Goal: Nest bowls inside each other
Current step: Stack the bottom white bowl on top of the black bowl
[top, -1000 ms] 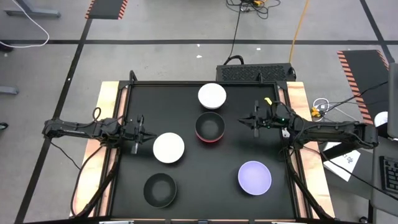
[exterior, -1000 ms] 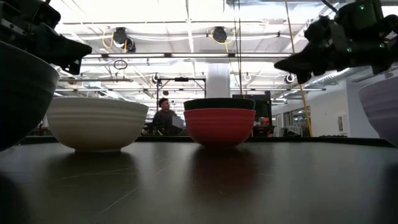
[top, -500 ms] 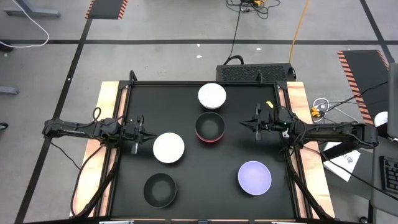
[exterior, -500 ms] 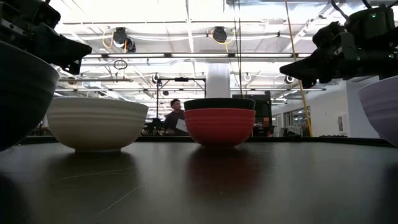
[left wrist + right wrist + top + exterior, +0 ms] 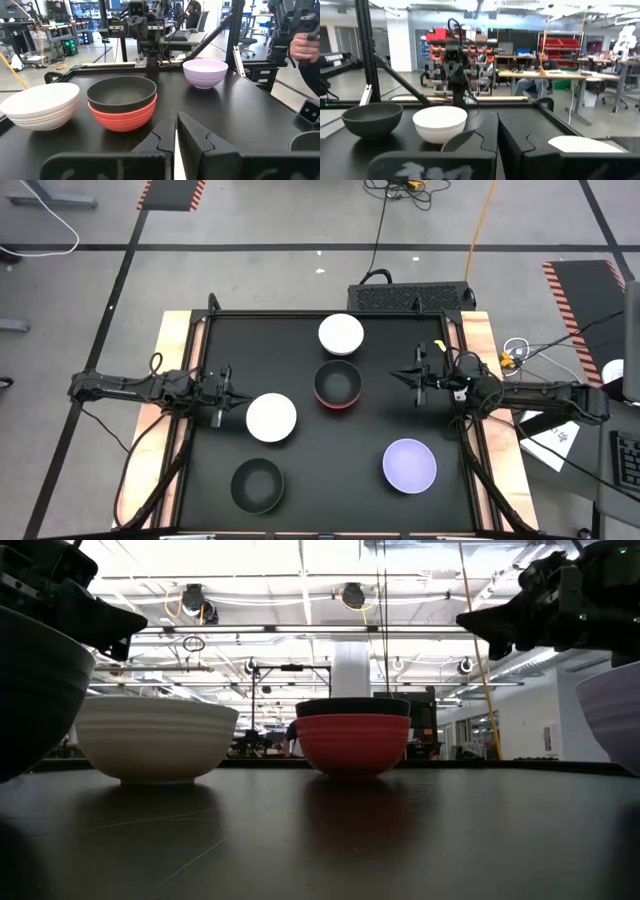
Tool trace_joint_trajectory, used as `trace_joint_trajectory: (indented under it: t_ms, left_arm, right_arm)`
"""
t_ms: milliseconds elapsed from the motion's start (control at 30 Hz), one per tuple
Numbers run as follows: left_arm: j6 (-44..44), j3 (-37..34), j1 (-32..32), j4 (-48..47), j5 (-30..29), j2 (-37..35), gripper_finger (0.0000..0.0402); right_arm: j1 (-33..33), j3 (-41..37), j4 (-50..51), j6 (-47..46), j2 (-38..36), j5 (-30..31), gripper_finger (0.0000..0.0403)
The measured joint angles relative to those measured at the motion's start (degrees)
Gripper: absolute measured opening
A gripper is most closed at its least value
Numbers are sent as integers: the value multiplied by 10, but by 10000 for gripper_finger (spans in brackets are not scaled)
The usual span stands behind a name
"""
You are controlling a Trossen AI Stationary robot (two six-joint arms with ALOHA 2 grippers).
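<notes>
Matt plastic-looking bowls (image 5: 122, 102), smooth black table (image 5: 300, 340), wooden edges (image 5: 172, 350)

Black bowl (image 5: 337, 381) nested in red bowl (image 5: 336, 405) mid-table (four other bowls separate, upright).

black table (image 5: 300, 470), two white bowls (image 5: 341, 334) (image 5: 271, 418), black bowl nested in red bowl (image 5: 337, 385), lone black bowl (image 5: 257, 485), lavender bowl (image 5: 410, 464)
</notes>
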State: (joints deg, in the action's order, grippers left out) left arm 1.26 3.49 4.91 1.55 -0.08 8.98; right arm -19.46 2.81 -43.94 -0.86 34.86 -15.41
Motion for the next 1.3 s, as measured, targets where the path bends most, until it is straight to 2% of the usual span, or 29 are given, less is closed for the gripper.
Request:
trace_joint_trajectory:
  t_ms: [233,533,833,1100,1300]
  left_arm:
    - [0,0,0,-1,0,0,21]
    - [0,0,0,-1,0,0,21]
    - [0,0,0,-1,-4,0,21]
    - [-19,0,0,48,-64,0,21]
    - [-27,49,0,-14,-76,13,21]
  right_arm:
    - [1,-1,1,-19,-65,-35,0]
    - [2,-1,54,-65,-140,-149,0]
    - [60,-1,148,-40,-209,-127,0]
    - [76,-1,254,-1,-251,-96,0]
    - [76,-2,267,-13,-251,-95,0]
